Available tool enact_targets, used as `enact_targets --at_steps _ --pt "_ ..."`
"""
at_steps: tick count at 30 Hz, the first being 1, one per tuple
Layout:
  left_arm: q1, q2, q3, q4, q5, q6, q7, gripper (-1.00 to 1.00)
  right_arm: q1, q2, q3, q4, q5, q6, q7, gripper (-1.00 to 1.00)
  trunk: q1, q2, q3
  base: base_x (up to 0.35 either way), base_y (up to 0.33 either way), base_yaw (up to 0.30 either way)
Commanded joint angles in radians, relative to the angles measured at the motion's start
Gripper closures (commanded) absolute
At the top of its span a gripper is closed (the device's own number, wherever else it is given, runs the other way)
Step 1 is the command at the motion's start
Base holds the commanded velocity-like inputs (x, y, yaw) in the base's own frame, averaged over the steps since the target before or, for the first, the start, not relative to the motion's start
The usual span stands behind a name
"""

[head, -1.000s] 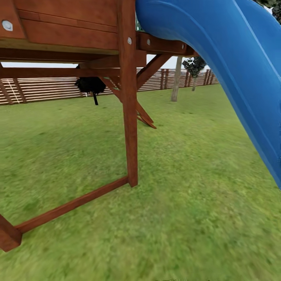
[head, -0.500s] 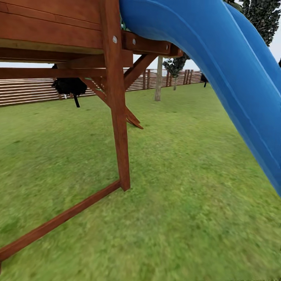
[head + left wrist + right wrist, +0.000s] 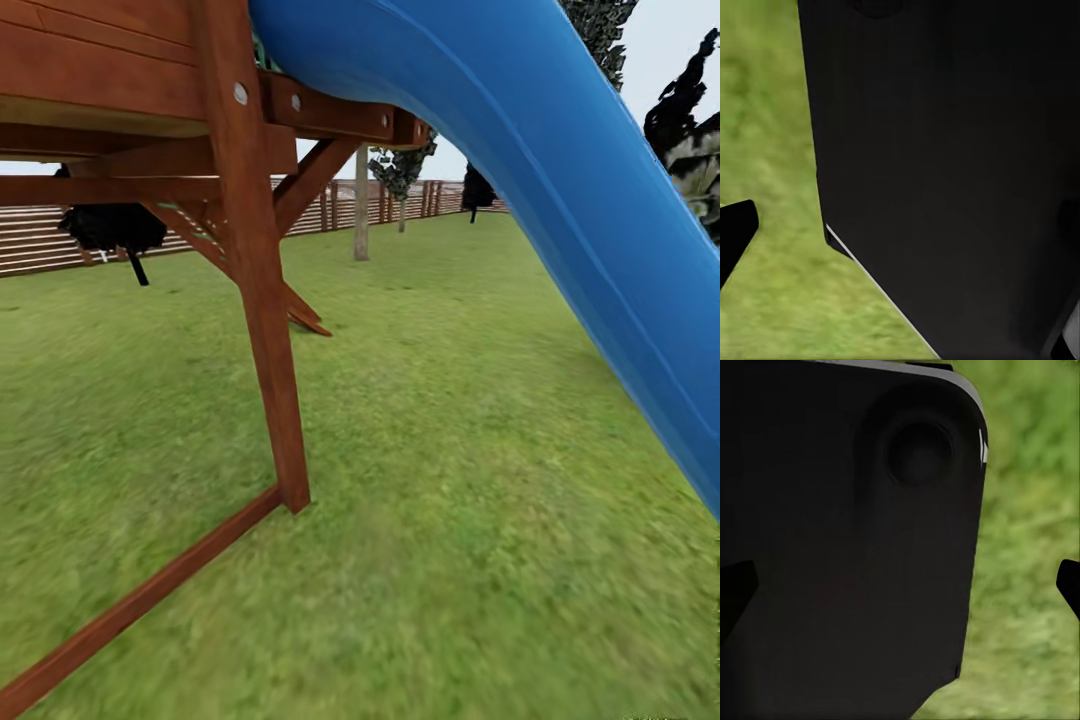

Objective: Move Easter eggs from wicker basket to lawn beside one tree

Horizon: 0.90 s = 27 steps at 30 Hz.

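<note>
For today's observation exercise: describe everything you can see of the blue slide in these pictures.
The blue slide is a smooth, glossy chute that looks like moulded plastic, with a raised lip along its edge. It descends steeply from the wooden play frame at upper left toward the lower right, above the lawn. Its top meets the frame's bolted beam; its foot is out of view, so ground contact cannot be told.

camera: panned right, apparently | post (image 3: pixel 262 330), slide (image 3: pixel 560 190): shifted left in frame
</note>
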Motion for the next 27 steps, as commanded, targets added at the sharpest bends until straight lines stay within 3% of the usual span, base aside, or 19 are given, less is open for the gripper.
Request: enact_targets --at_steps 1,17,27 --pt "0.000 0.000 0.001 0.000 0.001 -0.001 0.000 -1.00 -0.001 0.000 0.002 0.001 0.002 -0.003 0.000 -1.00 0.000 0.000 0.000 0.243 0.163 -0.278" --pt "0.000 0.001 0.001 -0.002 0.001 -0.001 0.000 -1.00 -0.001 0.000 0.002 0.001 0.002 -0.003 0.000 -1.00 0.000 0.000 0.005 0.059 0.018 -0.278" --pt "0.000 0.000 0.001 -0.002 0.001 -0.001 0.000 -1.00 -0.001 0.001 0.002 0.001 0.002 -0.003 0.000 -1.00 0.000 0.000 0.010 0.249 0.011 -0.273"
